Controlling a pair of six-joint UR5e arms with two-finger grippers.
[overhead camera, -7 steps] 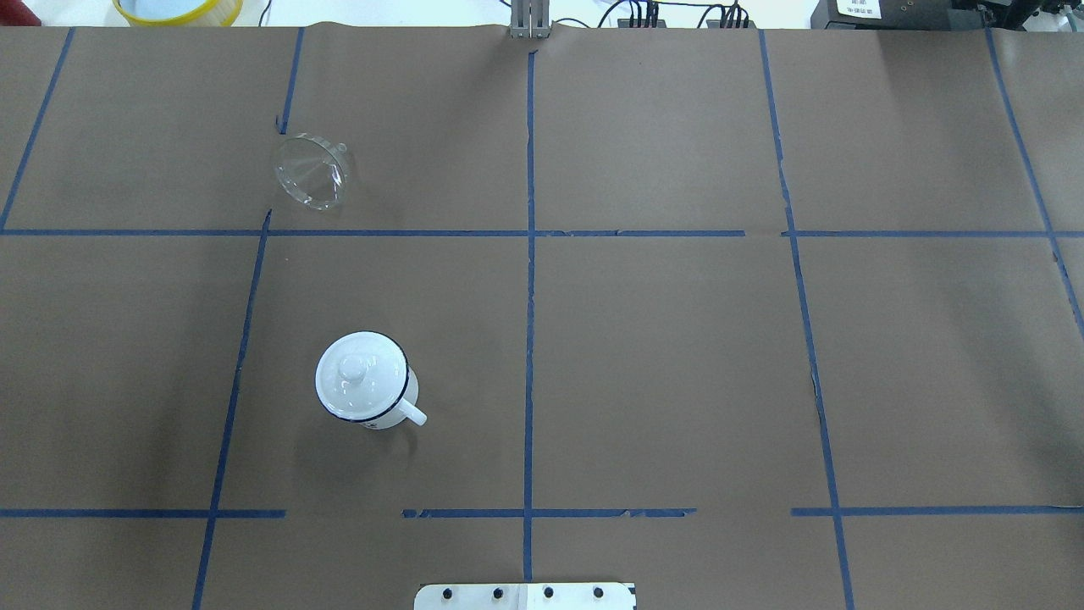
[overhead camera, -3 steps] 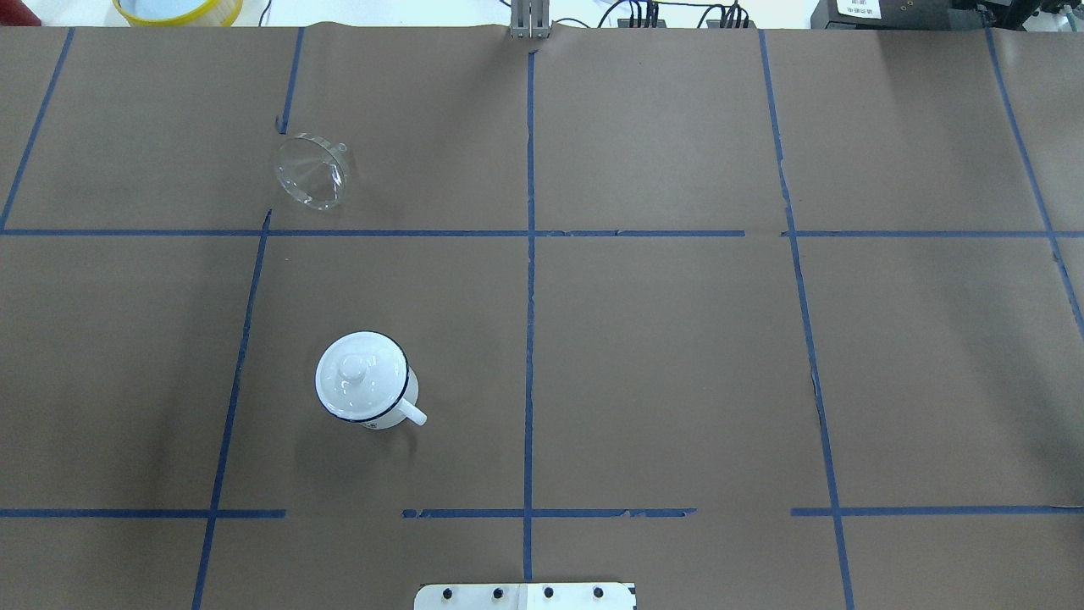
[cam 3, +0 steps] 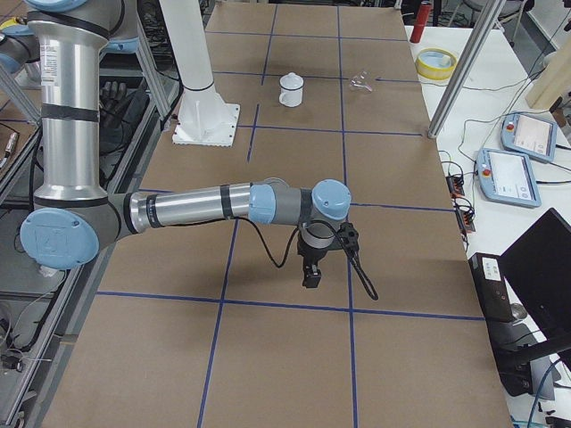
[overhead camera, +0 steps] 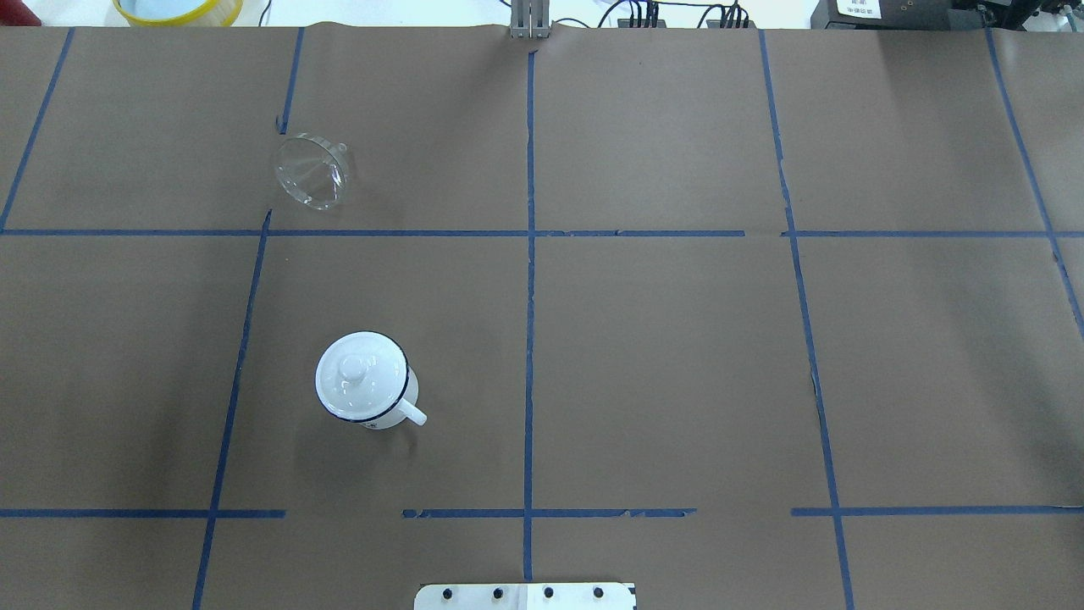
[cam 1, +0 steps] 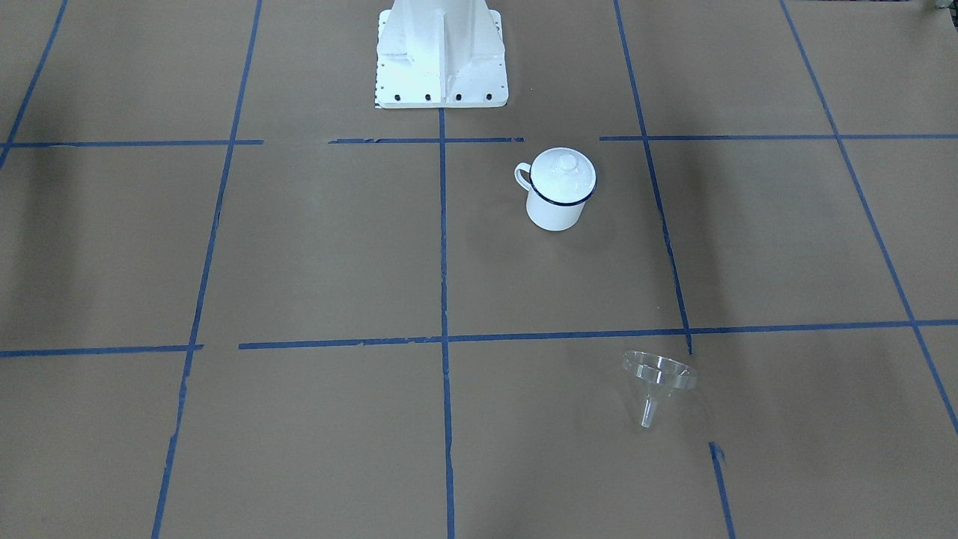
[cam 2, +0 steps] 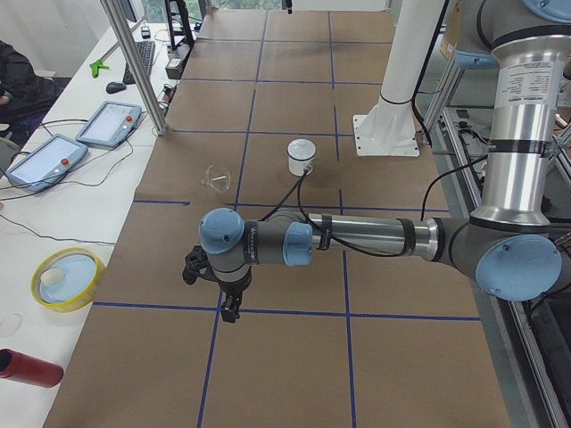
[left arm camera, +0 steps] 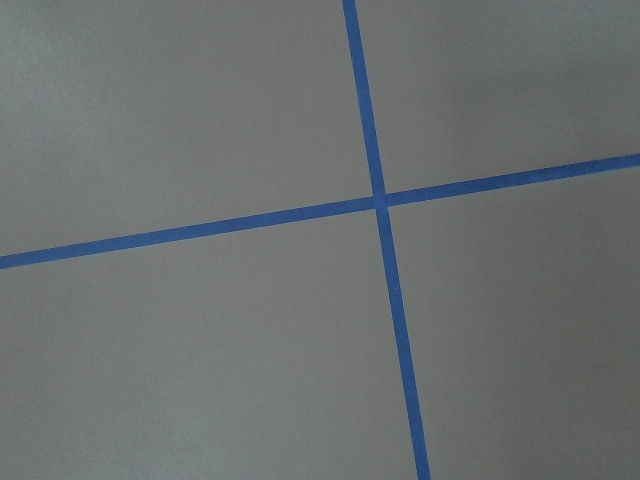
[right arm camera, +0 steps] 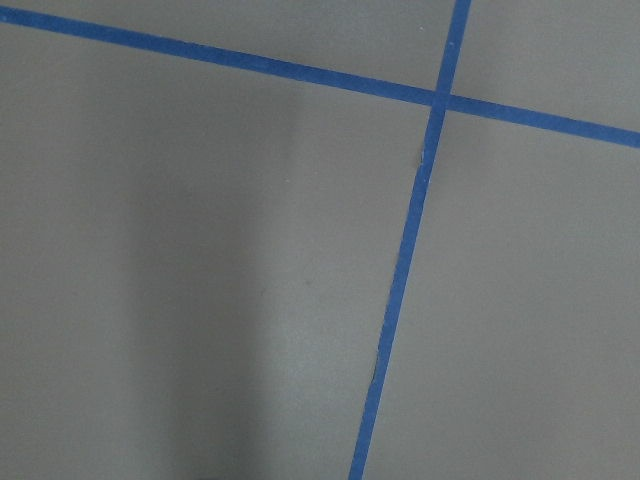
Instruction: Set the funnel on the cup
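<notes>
Only the side views catch the left gripper (cam 2: 227, 310) and right gripper (cam 3: 310, 278), jaws' state impossible to tell; overhead shows the funnel (overhead camera: 311, 173) apart from the lidded cup (overhead camera: 388, 420).

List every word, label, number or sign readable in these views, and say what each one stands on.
Nothing reads clearly enough to quote.
White label on the black box at the table's far edge: print too small.
Sticker on the left arm, on its upright tube: blurred.
Mark on the right arm, on its blue joint cap: blurred.
Cup and funnel: no readable text.
</notes>
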